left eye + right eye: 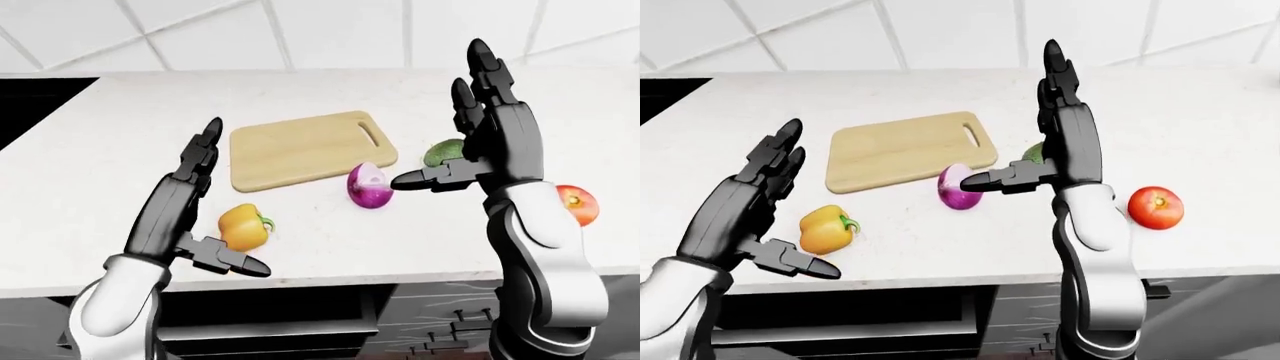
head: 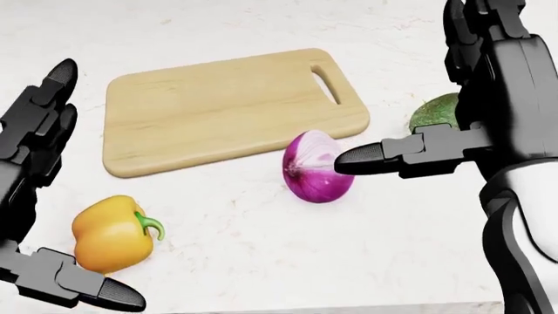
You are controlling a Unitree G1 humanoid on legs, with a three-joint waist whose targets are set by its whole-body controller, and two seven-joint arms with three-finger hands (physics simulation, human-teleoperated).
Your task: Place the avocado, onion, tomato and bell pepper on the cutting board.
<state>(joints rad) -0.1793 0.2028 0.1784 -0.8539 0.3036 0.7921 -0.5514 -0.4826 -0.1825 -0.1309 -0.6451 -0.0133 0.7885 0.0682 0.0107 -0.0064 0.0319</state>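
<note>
A bare wooden cutting board (image 2: 218, 108) lies on the white counter (image 1: 90, 172). A purple onion (image 2: 317, 167) stands just below the board's right end. A yellow bell pepper (image 2: 112, 234) lies at the lower left. A green avocado (image 2: 434, 112) shows partly behind my right hand. A red tomato (image 1: 1156, 207) lies to the right. My left hand (image 1: 215, 202) is open beside the pepper, not touching it. My right hand (image 1: 450, 120) is open and raised, its thumb pointing toward the onion.
A white tiled wall (image 1: 320, 34) rises behind the counter. A black surface (image 1: 30, 105) shows at the counter's left end. Dark cabinet fronts (image 1: 300, 322) lie below the counter edge.
</note>
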